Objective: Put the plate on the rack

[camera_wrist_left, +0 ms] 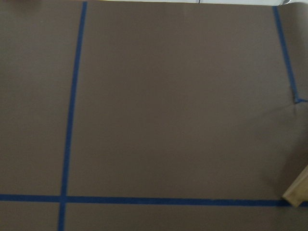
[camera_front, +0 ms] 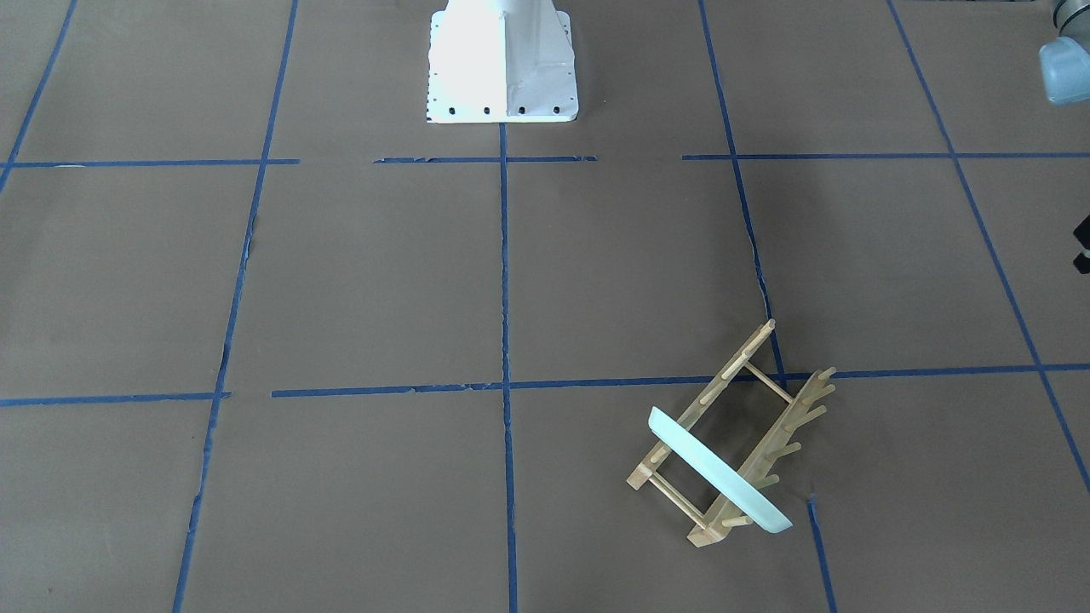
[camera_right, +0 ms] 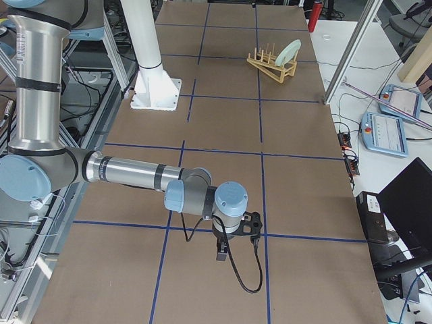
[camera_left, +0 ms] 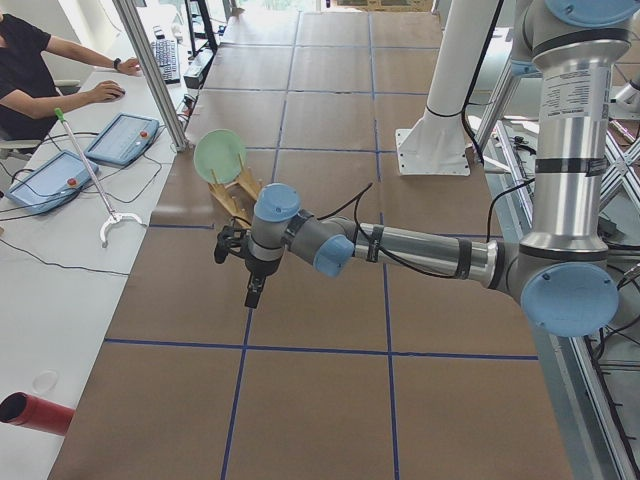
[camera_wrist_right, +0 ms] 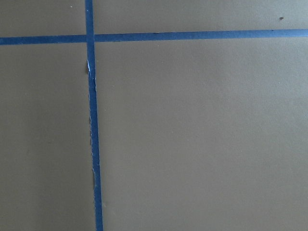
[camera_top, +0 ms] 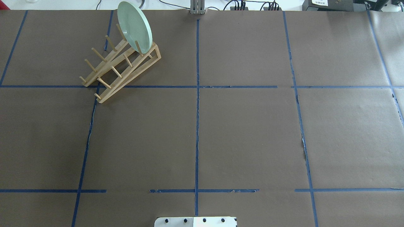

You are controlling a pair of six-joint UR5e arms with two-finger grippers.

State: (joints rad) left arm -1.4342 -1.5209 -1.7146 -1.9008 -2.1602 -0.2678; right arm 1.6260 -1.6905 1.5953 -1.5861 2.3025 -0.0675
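Observation:
The pale mint-green plate (camera_top: 134,26) stands on edge between the pegs at one end of the light wooden rack (camera_top: 126,77), at the table's far left. It shows edge-on in the front-facing view (camera_front: 715,468), across both rails of the rack (camera_front: 724,385). My left gripper (camera_left: 254,290) hangs over bare table on the near side of the rack (camera_left: 235,200), apart from the plate (camera_left: 220,155). My right gripper (camera_right: 222,254) hangs low over the table, far from the rack (camera_right: 270,67). Both grippers show only in the side views, and both are open.
Brown paper with blue tape lines (camera_top: 197,126) covers the table. The white robot base (camera_front: 502,64) stands at the robot's edge. A rack corner (camera_wrist_left: 298,190) shows in the left wrist view. An operator (camera_left: 40,70), tablets and cables lie beyond the far table edge.

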